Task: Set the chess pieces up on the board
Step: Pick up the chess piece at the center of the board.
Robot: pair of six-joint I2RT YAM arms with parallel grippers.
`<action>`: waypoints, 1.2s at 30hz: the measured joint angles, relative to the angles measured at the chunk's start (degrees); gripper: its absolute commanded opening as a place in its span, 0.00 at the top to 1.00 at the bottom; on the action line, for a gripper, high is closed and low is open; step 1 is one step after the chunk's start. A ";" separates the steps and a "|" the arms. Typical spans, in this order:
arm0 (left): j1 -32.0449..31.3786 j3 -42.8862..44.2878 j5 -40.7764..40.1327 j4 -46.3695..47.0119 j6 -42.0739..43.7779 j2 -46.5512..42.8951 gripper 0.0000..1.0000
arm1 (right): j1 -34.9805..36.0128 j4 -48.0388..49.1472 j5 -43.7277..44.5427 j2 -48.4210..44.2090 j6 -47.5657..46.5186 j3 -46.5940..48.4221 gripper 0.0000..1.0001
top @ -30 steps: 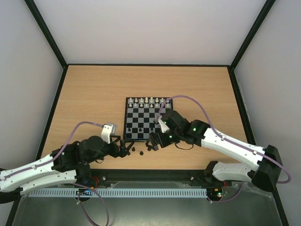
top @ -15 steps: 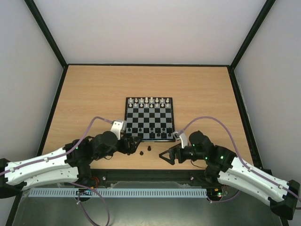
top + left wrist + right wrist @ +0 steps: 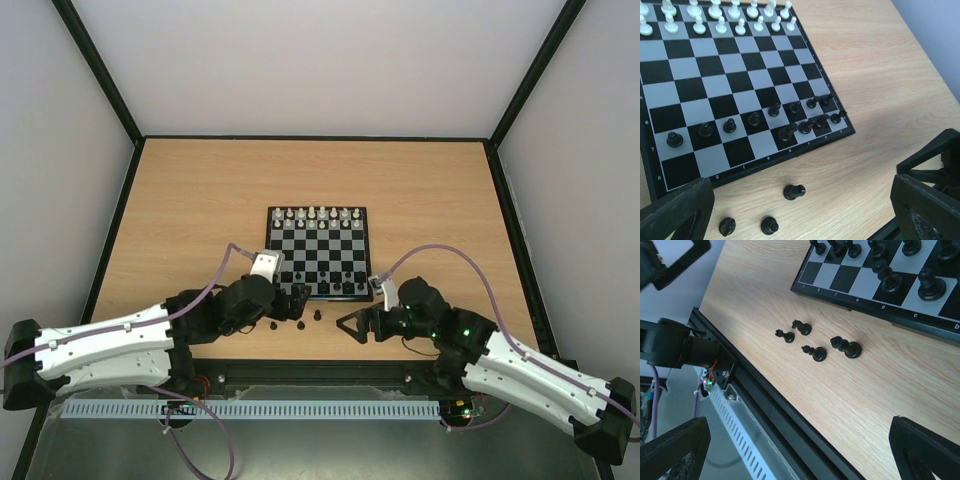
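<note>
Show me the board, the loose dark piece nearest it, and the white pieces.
the board (image 3: 747,80): left wrist view, a bare square mid-board.
loose dark piece (image 3: 794,191): left wrist view, its body.
white pieces (image 3: 721,24): left wrist view, one pawn.

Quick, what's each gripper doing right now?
Left gripper: open, holding nothing.
Right gripper: open, holding nothing.

You have bright, even light from overhead — the loose chess pieces (image 3: 816,354) throw only short, soft shadows on the table (image 3: 880,390). Your top view is crisp; in the wrist views the near fingers (image 3: 927,200) are dark and slightly blurred.
</note>
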 measured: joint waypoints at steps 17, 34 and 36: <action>0.55 -4.76 -3.08 -0.46 -4.96 -14.62 0.00 | 0.00 4.81 5.73 18.38 -4.98 9.01 0.08; 3.28 -9.99 -1.73 1.40 -5.64 -15.28 0.01 | 5.77 -6.21 16.61 45.40 -10.12 27.43 0.35; 3.37 -10.56 -2.19 1.86 -5.79 -15.23 0.00 | 7.37 -7.96 18.93 48.72 -10.43 30.53 0.36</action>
